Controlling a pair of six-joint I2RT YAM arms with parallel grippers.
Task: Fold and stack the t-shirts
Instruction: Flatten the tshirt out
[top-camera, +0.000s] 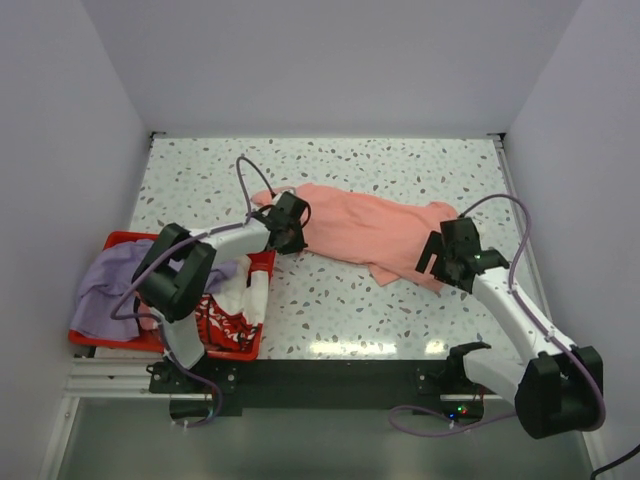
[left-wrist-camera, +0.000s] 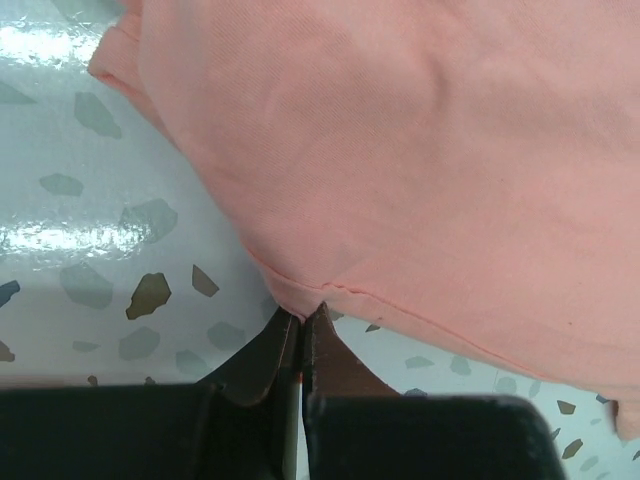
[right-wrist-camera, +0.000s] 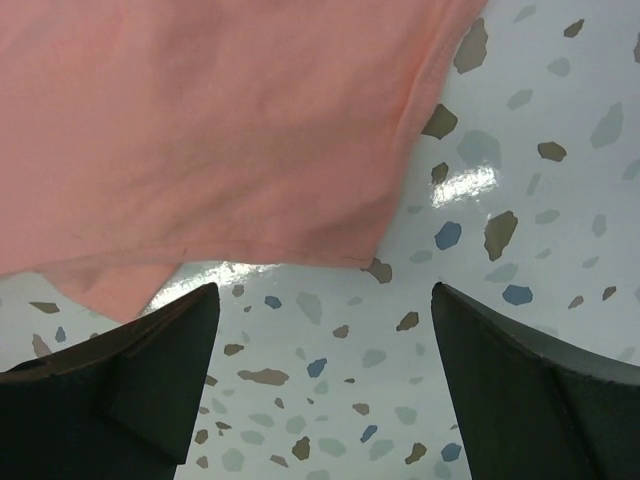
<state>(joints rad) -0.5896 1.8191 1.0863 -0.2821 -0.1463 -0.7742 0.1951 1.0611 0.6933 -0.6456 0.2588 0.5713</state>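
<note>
The left gripper (left-wrist-camera: 303, 318) clamps the hem of the soft salmon-pink cloth t-shirt (top-camera: 370, 228), while the right gripper (right-wrist-camera: 325, 292) hangs wide open beside its other end

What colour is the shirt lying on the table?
Plain salmon-pink t-shirt, shown best in the left wrist view.

The salmon-pink t-shirt (top-camera: 370, 228) lies unfolded and rumpled on the speckled table (top-camera: 350, 310), stretched in a long band from upper left to lower right, with a loose flap at its lower right end. Its left hem edge is pinched between the closed fingers of the left gripper (left-wrist-camera: 303, 315). The lavender-purple t-shirt (top-camera: 112, 285) sits crumpled in the left part of the red crate (top-camera: 120, 343), spilling over its left rim, and the white t-shirt with red print (top-camera: 235, 300) is bunched in the crate's right part, beside it
</note>
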